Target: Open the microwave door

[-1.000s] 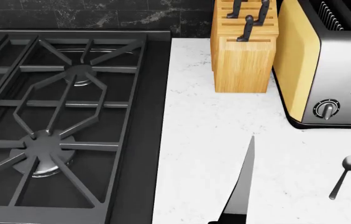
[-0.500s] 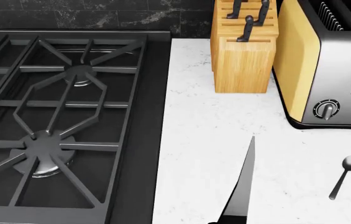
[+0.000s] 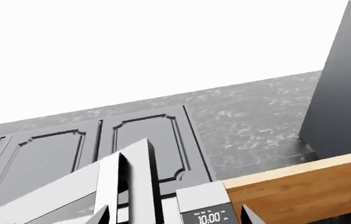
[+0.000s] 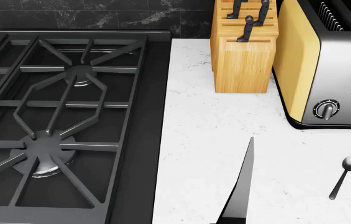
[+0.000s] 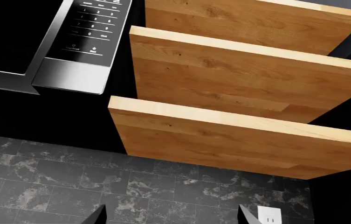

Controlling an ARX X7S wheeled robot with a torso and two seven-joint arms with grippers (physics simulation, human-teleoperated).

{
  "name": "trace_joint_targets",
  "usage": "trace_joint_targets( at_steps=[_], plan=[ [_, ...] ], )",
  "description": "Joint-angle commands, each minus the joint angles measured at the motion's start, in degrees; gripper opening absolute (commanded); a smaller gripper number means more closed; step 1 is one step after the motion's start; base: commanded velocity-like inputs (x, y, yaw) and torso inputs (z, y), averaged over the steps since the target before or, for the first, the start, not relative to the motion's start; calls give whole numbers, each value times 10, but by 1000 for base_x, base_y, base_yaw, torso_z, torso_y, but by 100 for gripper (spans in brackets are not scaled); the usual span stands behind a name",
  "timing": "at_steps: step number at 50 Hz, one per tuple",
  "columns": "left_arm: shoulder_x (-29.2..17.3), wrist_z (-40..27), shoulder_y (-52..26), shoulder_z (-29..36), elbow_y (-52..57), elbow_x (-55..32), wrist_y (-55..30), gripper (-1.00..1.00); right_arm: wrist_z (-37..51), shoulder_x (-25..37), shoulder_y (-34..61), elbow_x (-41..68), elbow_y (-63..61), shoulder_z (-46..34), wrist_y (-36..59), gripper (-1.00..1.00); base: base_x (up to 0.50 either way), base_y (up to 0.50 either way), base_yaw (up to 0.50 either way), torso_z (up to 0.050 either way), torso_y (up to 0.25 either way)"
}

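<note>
From your head view, a black cast-iron gas hob (image 4: 57, 116) sat beside a speckled white stone counter (image 4: 206, 135) carrying a pale wooden knife block (image 4: 244, 56), a yellow-and-chrome toaster (image 4: 324, 65) and a slim metal spoon (image 4: 343, 176). Your right wrist camera looked up at the glossy stainless-and-black microwave (image 5: 69, 42), mounted beside 3 oak shelves (image 5: 237, 107) above dark marbled tiles (image 5: 100, 186); the right gripper (image 5: 172, 215) showed 2 dark fingertips set wide apart. I could not tell how your left gripper's fingers stood.
</note>
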Motion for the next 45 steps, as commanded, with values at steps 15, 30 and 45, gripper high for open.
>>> trace_joint_targets(
  at_steps=[15,30,45],
  plan=[
    [-10,233,25,212,75,415,-13,100,3,4,-4,1,-6,-3,-2,100,0,0,0,0,0],
    [-10,250,40,281,84,481,0,100,5,6,-5,0,-3,-4,-6,100,0,0,0,0,0],
    [-31,277,46,423,60,633,57,100,6,9,-7,2,-11,-3,-3,100,0,0,0,0,0]
  ],
)
